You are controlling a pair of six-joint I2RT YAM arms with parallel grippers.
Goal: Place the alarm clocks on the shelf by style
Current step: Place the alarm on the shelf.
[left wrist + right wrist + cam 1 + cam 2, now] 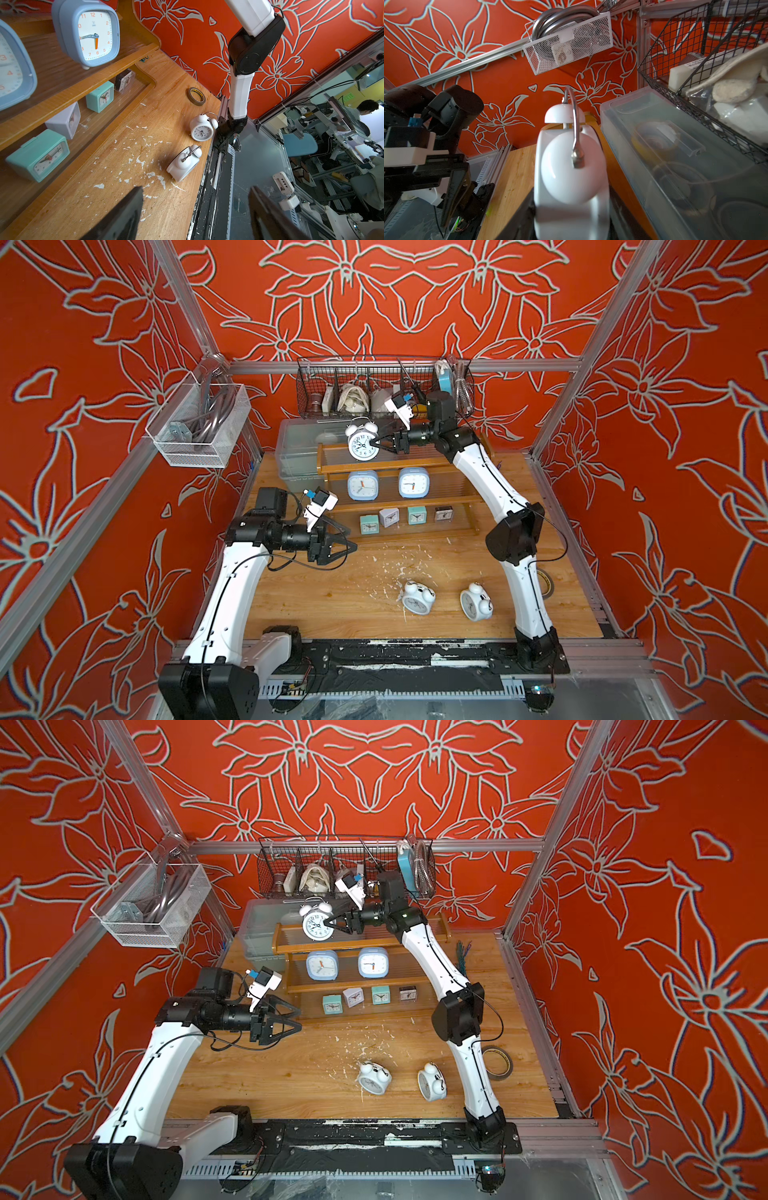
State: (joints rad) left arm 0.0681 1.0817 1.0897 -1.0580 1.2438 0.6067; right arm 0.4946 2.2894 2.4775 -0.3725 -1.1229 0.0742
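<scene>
My right gripper (376, 444) is shut on a white twin-bell clock (363, 443), held upright at the left part of the top tier of the wooden shelf (399, 467). In the right wrist view the clock (571, 166) fills the space between the jaws. Two light-blue square clocks (363, 485) (413, 483) stand on the middle tier. Several tiny cube clocks (368, 524) line the bottom tier. Two more white twin-bell clocks (417, 597) (476, 601) lie on the table near its front. My left gripper (351, 540) hovers open and empty left of the bottom tier.
A grey translucent bin (299, 448) sits directly behind and left of the shelf. A black wire basket (384, 381) hangs on the back wall above it, and a white mesh basket (199, 427) on the left wall. A tape roll (496, 1063) lies by the right arm.
</scene>
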